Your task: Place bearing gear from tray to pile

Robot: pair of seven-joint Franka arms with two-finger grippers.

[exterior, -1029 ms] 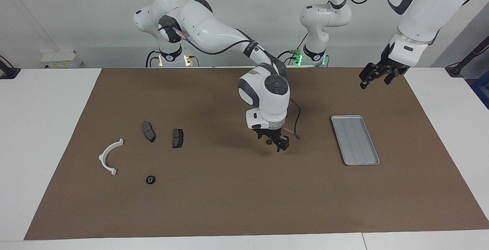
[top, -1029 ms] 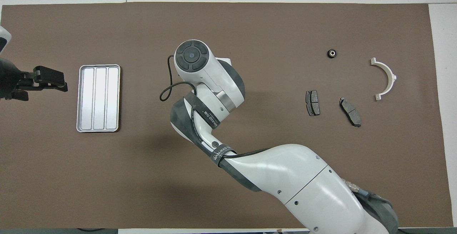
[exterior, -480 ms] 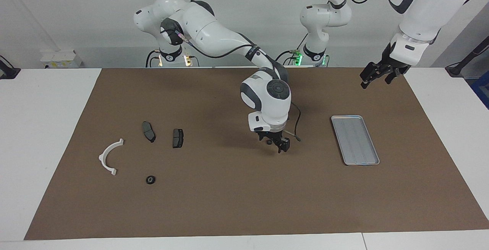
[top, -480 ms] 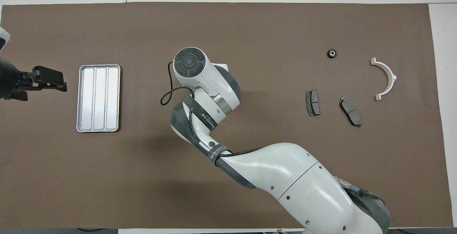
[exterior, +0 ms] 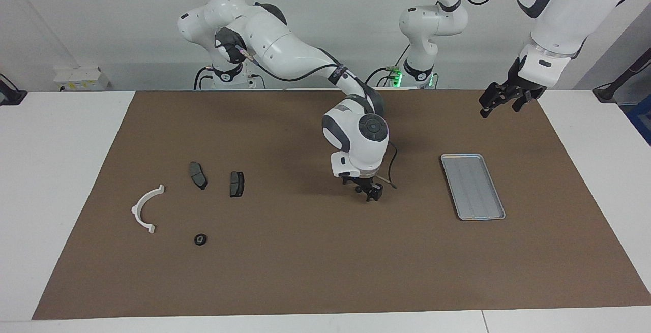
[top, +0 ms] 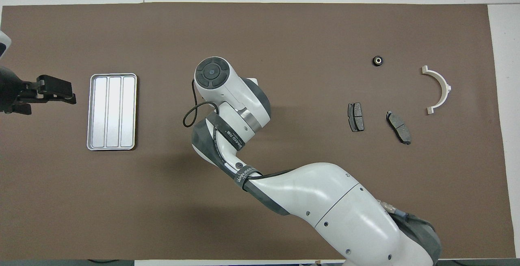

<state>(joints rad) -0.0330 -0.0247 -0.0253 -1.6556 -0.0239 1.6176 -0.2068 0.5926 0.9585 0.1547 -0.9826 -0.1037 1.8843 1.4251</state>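
The silver tray point(exterior: 473, 185) lies empty toward the left arm's end of the mat, also in the overhead view point(top: 111, 111). The bearing gear point(exterior: 200, 239), a small black ring, lies on the mat by the pile, also in the overhead view point(top: 378, 60). The pile is a white half-ring bracket point(exterior: 136, 210) and two dark brake pads point(exterior: 198, 175) point(exterior: 237, 184). My right gripper point(exterior: 368, 191) hangs low over another small black ring on the mat between the pile and the tray, open and empty. Its own wrist hides it from overhead. My left gripper point(exterior: 496, 104) waits in the air, open.
A brown mat point(exterior: 305, 272) covers most of the white table. The right arm's cable point(exterior: 392, 170) loops beside its wrist. In the overhead view the left gripper point(top: 67, 93) is beside the tray's long edge.
The right arm's wrist has come lower and shifted a little sideways. The gear, the pile, the tray and the left arm have not moved.
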